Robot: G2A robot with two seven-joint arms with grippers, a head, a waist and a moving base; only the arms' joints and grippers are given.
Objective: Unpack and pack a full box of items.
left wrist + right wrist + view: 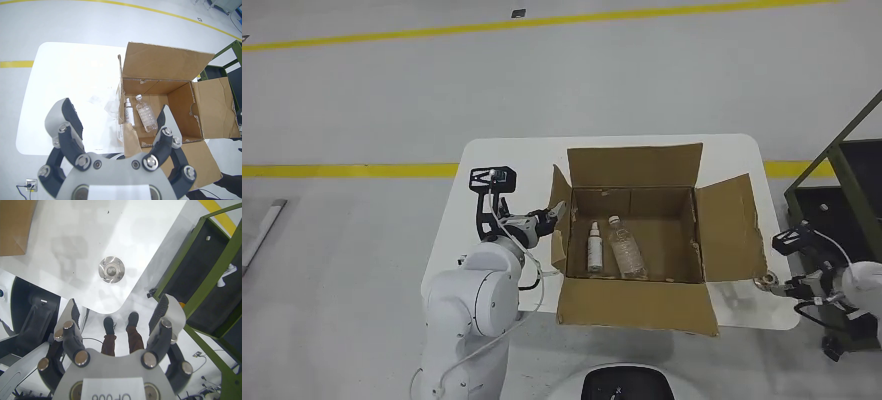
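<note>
Box (674, 252) with two bottles (625, 252), left jaws wide beside it — right jaws wide, apart.

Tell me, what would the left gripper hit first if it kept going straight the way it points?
Probably the left side wall of the cardboard box, which lines up between the fingertips of the open left gripper. Depth is unclear, so that is a guess.

open box (637, 165), 2 bottles (626, 251) inside

We see box (13, 226) cut off at right wrist view edge; spray bottle (129, 113) label too small for us to read.
</note>
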